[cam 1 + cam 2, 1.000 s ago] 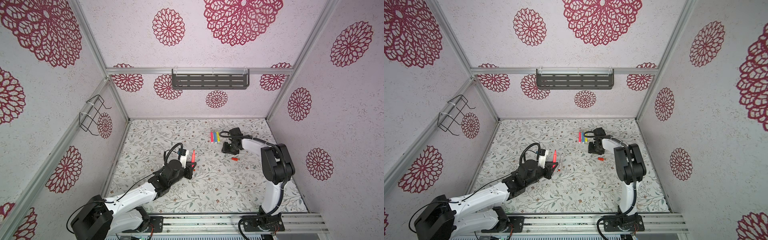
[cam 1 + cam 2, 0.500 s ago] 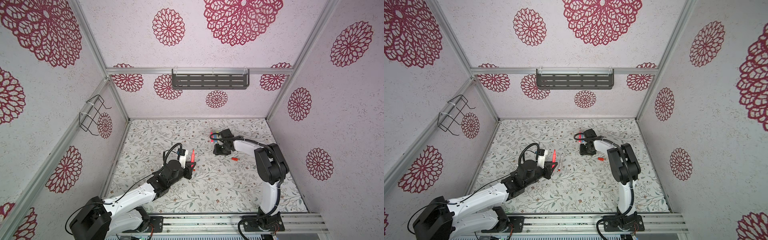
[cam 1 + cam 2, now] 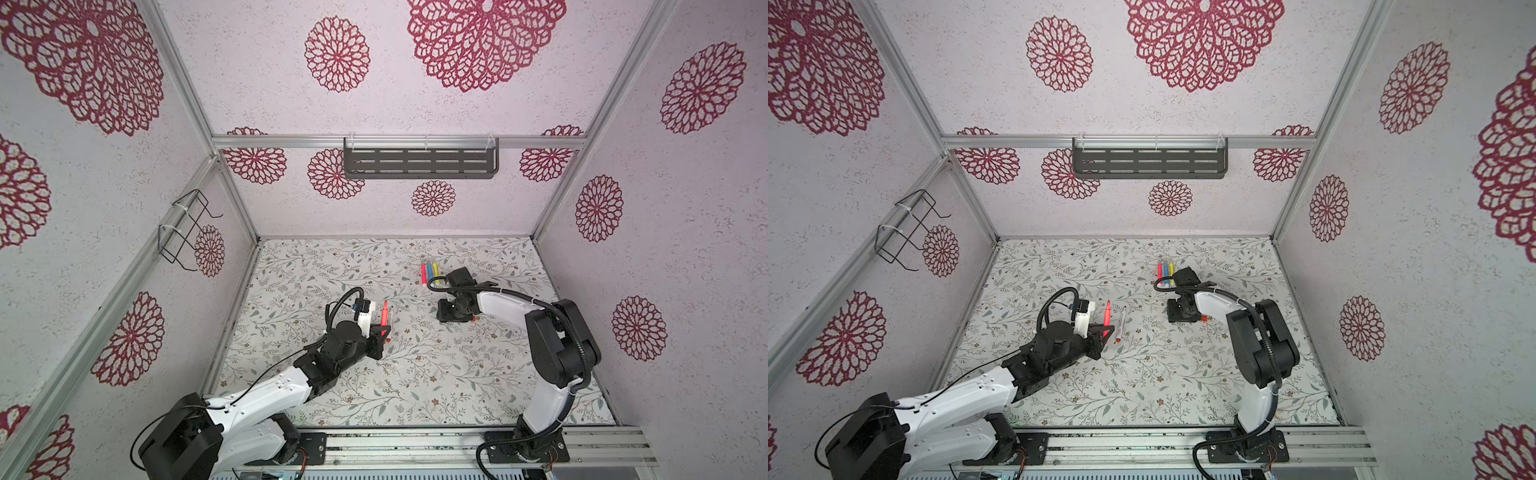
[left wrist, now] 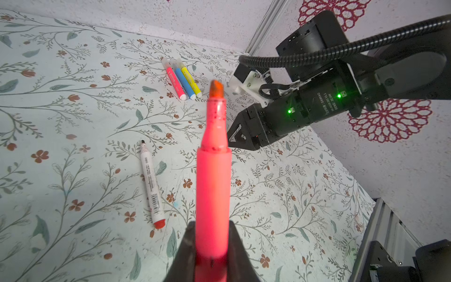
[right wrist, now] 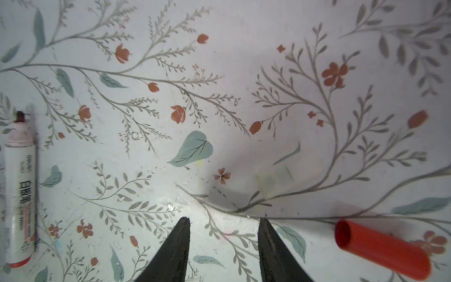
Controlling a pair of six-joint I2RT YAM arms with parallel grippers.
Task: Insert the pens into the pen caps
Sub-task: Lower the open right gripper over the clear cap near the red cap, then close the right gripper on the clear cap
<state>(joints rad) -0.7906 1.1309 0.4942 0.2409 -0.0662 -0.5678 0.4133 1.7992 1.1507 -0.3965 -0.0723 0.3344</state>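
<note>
While the left gripper (image 4: pixel 212 230) clamps the uncapped coral pen (image 4: pixel 213 183), the right gripper (image 5: pixel 224 221) gapes empty beside the red cap (image 5: pixel 380 249).

Blurred tip on the coral-red pen (image 4: pixel 213 185), its rear end hidden inside the left gripper (image 4: pixel 212 224) and cut by the frame edge, red cap (image 3: pixel 475 318) mostly hidden behind the right gripper (image 5: pixel 224 219) in both top views, that gripper's fingertips hidden there.

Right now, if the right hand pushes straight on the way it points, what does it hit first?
Probably the bare floral table: nothing lies ahead of the open right hand. The red cap sits off to one side, outside that line; depth is unclear.
</note>
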